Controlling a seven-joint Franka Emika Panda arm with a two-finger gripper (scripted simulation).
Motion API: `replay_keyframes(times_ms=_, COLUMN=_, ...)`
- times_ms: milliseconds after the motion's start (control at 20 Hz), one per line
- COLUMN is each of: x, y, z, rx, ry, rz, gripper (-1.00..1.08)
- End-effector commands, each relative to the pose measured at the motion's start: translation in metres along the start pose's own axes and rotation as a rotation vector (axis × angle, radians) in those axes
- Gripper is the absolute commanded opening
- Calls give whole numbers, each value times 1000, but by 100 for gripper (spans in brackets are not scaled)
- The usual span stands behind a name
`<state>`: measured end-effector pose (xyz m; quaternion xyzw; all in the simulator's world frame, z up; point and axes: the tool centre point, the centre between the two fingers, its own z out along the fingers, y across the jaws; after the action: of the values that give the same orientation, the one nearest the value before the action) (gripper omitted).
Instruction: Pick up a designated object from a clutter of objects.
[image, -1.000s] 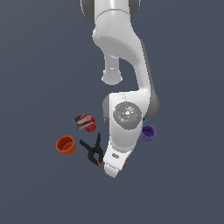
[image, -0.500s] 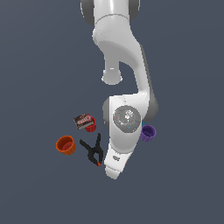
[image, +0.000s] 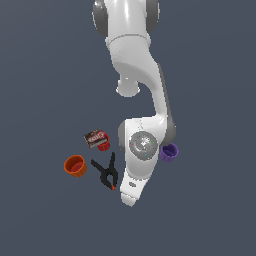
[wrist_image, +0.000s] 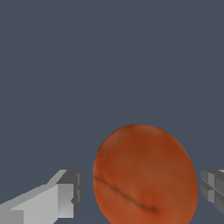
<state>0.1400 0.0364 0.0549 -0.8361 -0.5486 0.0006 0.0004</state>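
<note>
i'm hovering the tool (wrist_image: 140, 192) over the small orange-red peach-like fruit (wrist_image: 144, 175), which is sitting on the dark grey desk (image: 45, 75) right between the two fingers (wrist_image: 61, 197). tool is spread, w/ a gap showing on each side of the fruit, so nothing is pinched yet. in the exterior view the arm is hiding the fruit completely.

i'm judging the step as final descent, then close. to do it well i'm keeping the fruit centred btw the pads and going low enough to catch its widest part, since a round thing may squirt out if pinched high.

room: black spring clamp (image: 106, 171) is lying just beside the wrist on the exterior view's left, purple cup (image: 169, 152) near on the right. orange-red hollow cup (image: 75, 165) and dark brown box (image: 94, 137) are further off. the wrist view is showing bare desk around the fruit.
</note>
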Motion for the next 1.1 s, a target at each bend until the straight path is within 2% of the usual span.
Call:
replay_keyframes(times_ms=0, x=0, y=0, z=7, rx=-1, ry=1, rz=-1, gripper=100)
replay_keyframes(times_ms=200, x=1, y=2, z=8, rx=-1, ry=1, rz=-1, gripper=100)
replay_keyframes(times_ms=250, x=1, y=2, z=8, rx=-1, ry=1, rz=-1, gripper=-100)
replay_keyframes(times_ms=1050, x=2, y=-3, z=2, rx=-1, ry=0, rz=0, gripper=-100)
